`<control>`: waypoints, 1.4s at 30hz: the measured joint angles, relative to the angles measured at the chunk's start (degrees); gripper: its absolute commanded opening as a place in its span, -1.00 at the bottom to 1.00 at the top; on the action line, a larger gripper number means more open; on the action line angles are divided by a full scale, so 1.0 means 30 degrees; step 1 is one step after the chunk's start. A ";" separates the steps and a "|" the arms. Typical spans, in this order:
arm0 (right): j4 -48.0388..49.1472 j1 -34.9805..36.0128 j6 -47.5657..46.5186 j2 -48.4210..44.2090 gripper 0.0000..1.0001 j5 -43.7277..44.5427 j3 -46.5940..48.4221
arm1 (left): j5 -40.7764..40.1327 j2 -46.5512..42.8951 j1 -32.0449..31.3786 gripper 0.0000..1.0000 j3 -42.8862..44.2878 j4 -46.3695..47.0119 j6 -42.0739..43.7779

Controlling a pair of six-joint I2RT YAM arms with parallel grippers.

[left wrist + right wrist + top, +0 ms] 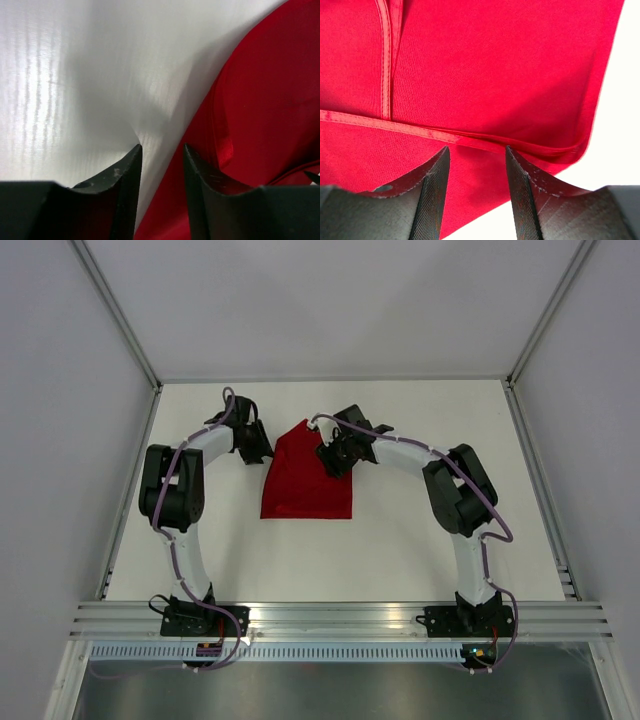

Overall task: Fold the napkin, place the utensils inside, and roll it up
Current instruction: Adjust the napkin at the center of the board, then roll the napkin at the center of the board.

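Note:
The red napkin (305, 485) lies folded on the white table (400, 550), its far end narrowing to a point. My left gripper (262, 450) is open at the napkin's far left edge. In the left wrist view (161, 147) one finger is over bare table and the other over the napkin (260, 100). My right gripper (333, 462) is open over the napkin's far right part. In the right wrist view (476, 149) the napkin (495, 65) lies between and beyond the fingers, with a hemmed fold edge just past the tips. No utensils show in any view.
Grey walls with metal frame posts close in the table on the left, right and back. An aluminium rail (340, 618) runs along the near edge, where both arm bases are bolted.

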 measured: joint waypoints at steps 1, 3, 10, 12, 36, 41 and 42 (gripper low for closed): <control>-0.0058 -0.0036 0.0000 -0.0102 0.11 0.0051 0.0080 | -0.0007 -0.0044 0.0066 0.02 0.0000 -0.0036 0.0029; -0.0226 -0.0058 -0.0007 -0.0488 0.12 0.0189 0.0233 | 0.0095 -0.0262 0.0379 0.10 -0.0015 -0.0153 0.0168; -0.0430 0.0036 -0.0313 -0.3024 0.25 0.0423 -0.0058 | 0.0124 -0.2703 0.1545 0.18 -0.0481 -0.0233 0.0379; -0.0372 0.0364 -0.0685 -0.3832 0.23 0.0765 -0.0532 | 0.0138 -0.3832 0.1617 0.18 -0.0678 -0.0138 0.0393; 0.2783 0.5224 -0.5472 -0.4911 0.30 0.0809 -0.6557 | 0.2266 -1.2998 0.1472 0.17 -0.3832 0.2433 0.0984; 0.2871 0.5778 -0.5661 -0.4583 0.28 0.0787 -0.6557 | 0.2317 -1.3100 0.1472 0.17 -0.4073 0.2375 0.1049; 0.2929 0.5836 -0.5697 -0.4495 0.26 0.0780 -0.6557 | 0.2317 -1.3158 0.1472 0.17 -0.4138 0.2375 0.1056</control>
